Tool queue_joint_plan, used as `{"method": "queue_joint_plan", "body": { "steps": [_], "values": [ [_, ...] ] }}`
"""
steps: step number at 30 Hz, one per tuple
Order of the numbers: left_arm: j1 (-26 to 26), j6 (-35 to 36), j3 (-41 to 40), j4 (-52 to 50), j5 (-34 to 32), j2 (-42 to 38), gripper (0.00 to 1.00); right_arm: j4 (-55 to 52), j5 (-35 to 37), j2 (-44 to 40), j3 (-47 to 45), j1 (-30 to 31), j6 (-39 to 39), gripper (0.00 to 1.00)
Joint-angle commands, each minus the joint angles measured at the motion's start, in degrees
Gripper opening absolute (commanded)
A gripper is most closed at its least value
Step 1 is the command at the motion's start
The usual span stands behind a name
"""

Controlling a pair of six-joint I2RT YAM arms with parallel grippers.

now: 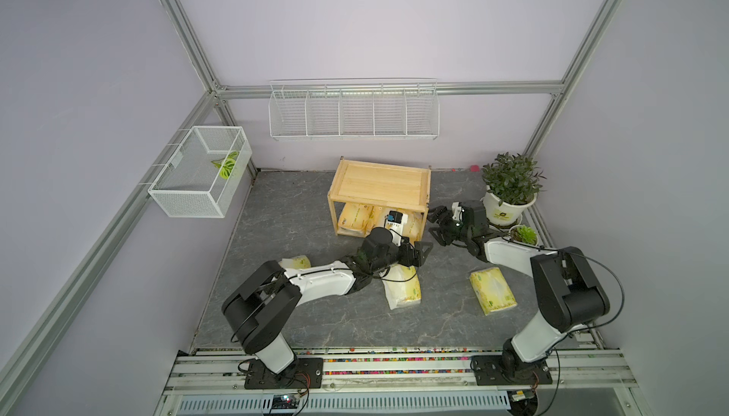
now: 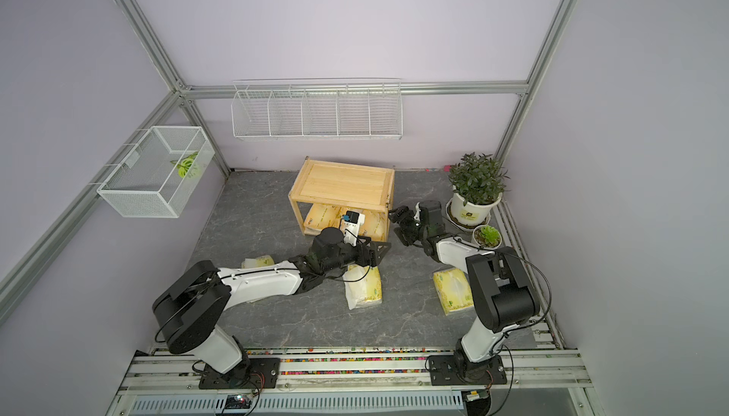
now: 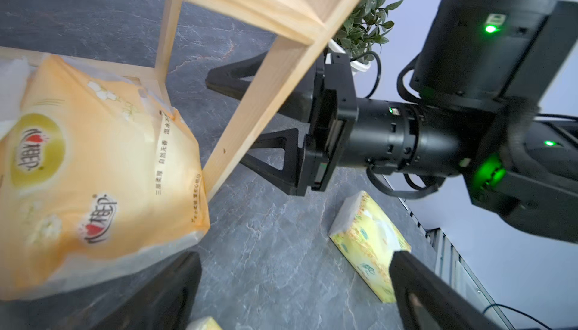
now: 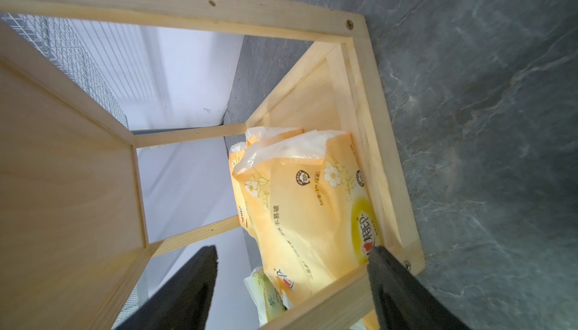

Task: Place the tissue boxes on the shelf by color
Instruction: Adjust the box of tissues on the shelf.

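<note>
"心相印", "自然无香" and a "100" badge on the orange tissue packs

Your two arms match: glossy white link shells between bulky black joint housings. In both top views the left arm fills the lower left and the right arm the lower right. Each stands on a black screwed base plate, with thin black cables looping alongside. A white camera block with a blue patch sits on the left wrist. Right of centre in the left wrist view, green lights glow on black cylinders behind the right gripper, whose fingers are matte and triangular.
</note>
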Motion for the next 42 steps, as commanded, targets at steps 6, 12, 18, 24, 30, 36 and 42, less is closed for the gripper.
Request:
{"method": "queue_joint_plan", "body": {
  "steps": [6, 12, 18, 24, 30, 36, 42],
  "values": [
    [0.9, -0.9, -2.2, 0.2, -0.7, 3.4, 1.0, -1.0, 0.9, -0.6, 1.5, -0.2, -1.2, 0.81],
    [1.6, -1.2, -1.4, 0.8, 0.2, 6.4, 1.0, -2.0, 0.8, -1.0, 2.2, -0.2, -1.4, 0.81],
    [2.3, -1.3, -0.9, 5.2, -0.1, 9.7, 1.0, -2.3, 0.5, -0.7, 3.0, -0.2, -1.6, 0.81],
    [4.0, -0.7, 3.0, 8.1, 1.8, 13.7, 1.0, -4.0, 0.8, -0.6, 3.5, -0.3, -2.4, 0.81],
    [5.5, -0.2, 7.0, 10.2, 3.1, 16.7, 1.0, -4.9, 0.8, 0.1, 4.1, -0.3, -3.0, 0.81],
    [5.7, -0.6, 9.1, 12.0, 5.3, 20.1, 1.0, -5.8, 1.5, 0.6, 4.5, -0.5, -3.5, 0.81],
    [5.6, -1.9, 3.2, 14.5, 5.5, 13.5, 1.0, -7.1, 3.3, 1.8, 4.9, -1.5, -4.7, 0.81]
  ]
}}
